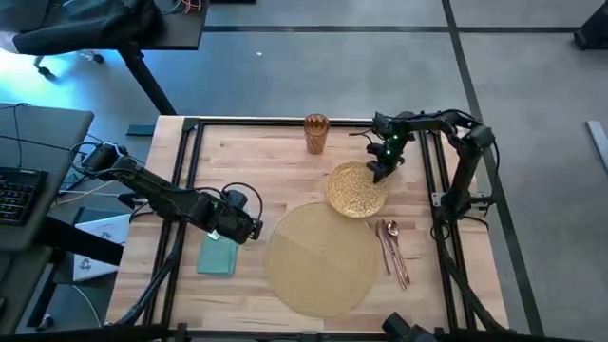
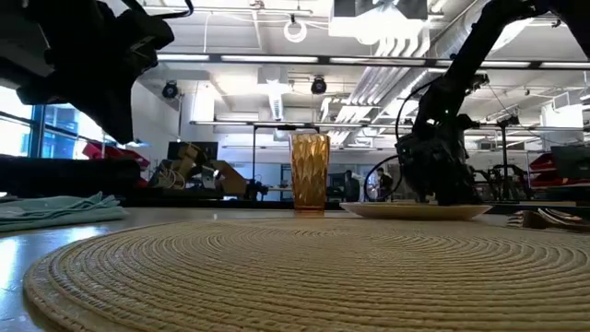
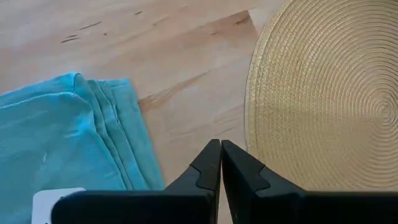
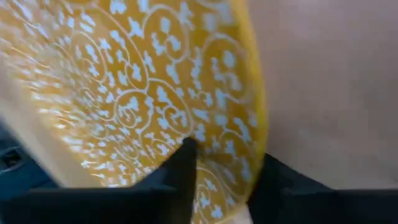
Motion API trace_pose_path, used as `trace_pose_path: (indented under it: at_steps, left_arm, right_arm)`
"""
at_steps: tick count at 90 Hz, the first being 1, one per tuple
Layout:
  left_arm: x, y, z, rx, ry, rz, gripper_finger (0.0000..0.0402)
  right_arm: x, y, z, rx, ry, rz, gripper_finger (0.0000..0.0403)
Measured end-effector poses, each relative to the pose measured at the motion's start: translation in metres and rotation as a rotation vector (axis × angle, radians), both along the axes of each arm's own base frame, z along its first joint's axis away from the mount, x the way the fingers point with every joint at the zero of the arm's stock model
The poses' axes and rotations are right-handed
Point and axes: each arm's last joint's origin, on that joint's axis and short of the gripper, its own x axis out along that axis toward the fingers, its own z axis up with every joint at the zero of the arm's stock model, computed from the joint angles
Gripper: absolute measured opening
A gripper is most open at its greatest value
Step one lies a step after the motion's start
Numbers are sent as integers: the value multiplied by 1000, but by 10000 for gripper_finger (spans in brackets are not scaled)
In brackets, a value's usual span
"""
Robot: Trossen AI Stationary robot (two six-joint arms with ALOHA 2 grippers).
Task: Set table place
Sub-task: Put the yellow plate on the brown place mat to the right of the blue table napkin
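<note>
Hard to separate: the cutlery point(image 1: 392, 249) at the right of the placemat point(image 1: 321, 256), a tight bundle, count unclear. Half hidden in the low view behind the right arm: the far rim of the gold plate point(image 1: 357, 189).

On the table point(image 1: 275, 161), one plate, overlapping the placemat's far right edge. Right gripper point(image 1: 378, 171) at the plate's far right rim, one finger over the patterned face, the other outside the rim; clamped on the plate, going by the right wrist view.

Left gripper point(image 3: 220, 163) pinched together, holding nothing, above bare wood between the one teal napkin point(image 1: 218, 255) and the placemat.

One amber cup point(image 1: 315, 133), upright near the far edge, well apart from both grippers.
</note>
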Motion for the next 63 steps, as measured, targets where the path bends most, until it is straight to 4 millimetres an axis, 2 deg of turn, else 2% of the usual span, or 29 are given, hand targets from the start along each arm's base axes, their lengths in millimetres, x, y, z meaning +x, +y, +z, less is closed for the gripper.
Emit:
trace_pose_path:
  at_steps: [16, 37, 51, 63]
  left_arm:
    - [0, -1, 0, -21, 16, -30, 0]
    - [-1, -1, 2, -29, 23, -72, 0]
    - [-3, 0, 8, -11, 9, -132, 0]
    - [-4, 0, 17, 26, -11, -220, 0]
  right_arm:
    - [0, 5, 6, 98, -87, -16, 5]
    - [1, 23, 45, 146, -187, -10, 1]
    - [13, 50, 72, 188, -238, 27, 1]
    - [36, 87, 86, 207, -247, 123, 1]
